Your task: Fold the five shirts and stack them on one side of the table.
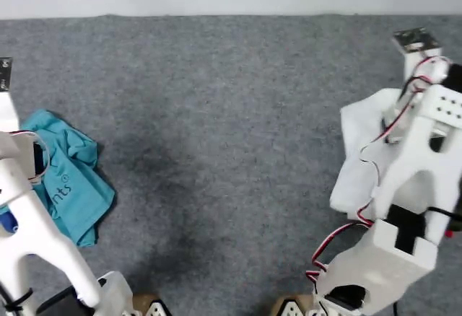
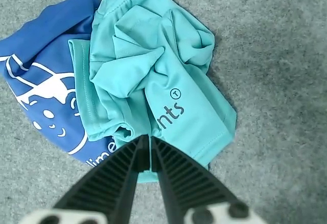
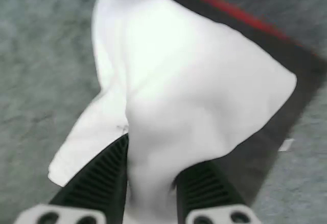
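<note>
A crumpled teal shirt (image 2: 153, 75) lies partly over a blue shirt (image 2: 41, 86) with white print. My left gripper (image 2: 149, 144) is shut, its tips held above the teal shirt's near hem. In the high view the teal shirt (image 1: 72, 179) sits at the table's left side, under my left arm (image 1: 29, 215). My right gripper (image 3: 153, 155) is shut on a white shirt (image 3: 189, 81), which is lifted and drapes away from the fingers. That white shirt (image 1: 361, 150) hangs by my right arm (image 1: 415, 179) at the right side.
A dark garment with a red stripe (image 3: 286, 50) lies beneath the white shirt. Grey felt (image 1: 231, 128) covers the table, with open room across the middle. My wrist cameras show at the far right (image 1: 415, 40) and the left edge (image 1: 5, 71).
</note>
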Robot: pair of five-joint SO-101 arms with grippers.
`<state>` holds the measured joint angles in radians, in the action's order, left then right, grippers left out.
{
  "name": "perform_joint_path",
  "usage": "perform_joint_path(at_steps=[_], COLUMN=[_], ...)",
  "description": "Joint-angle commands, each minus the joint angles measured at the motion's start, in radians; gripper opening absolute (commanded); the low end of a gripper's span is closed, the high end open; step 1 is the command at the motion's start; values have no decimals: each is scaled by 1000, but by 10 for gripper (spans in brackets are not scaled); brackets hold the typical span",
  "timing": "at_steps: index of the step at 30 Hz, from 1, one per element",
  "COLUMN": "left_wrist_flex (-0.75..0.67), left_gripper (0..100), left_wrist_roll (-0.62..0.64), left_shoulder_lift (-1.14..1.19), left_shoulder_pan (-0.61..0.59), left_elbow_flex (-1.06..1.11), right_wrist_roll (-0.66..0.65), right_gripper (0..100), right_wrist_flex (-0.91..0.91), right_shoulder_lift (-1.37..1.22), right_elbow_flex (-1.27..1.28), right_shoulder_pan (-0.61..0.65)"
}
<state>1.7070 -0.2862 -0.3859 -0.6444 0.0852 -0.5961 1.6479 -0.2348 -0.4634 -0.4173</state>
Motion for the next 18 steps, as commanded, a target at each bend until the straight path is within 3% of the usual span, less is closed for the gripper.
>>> perform_joint_path(at_steps=[1,5,10,18], left_wrist_flex=[-12,-12,-11,-5], left_gripper=[16,16,16,16], left_wrist_roll=[-15,-17,-17,-18], left_shoulder_lift=[-35,-35,-35,-35], left_shoulder_pan=[8,8,6,6], left_elbow_flex=[-7,-7,-7,-7], right_wrist_roll=[-57,-104,-100,-100], right_gripper=[10,42,247,241], right_wrist_flex=[-102,-131,-131,-18], right_shoulder_lift=[-18,-101,-124,-10], right_elbow_flex=[-5,-5,-40,-146], right_shoulder_pan=[-59,-85,-134,-150])
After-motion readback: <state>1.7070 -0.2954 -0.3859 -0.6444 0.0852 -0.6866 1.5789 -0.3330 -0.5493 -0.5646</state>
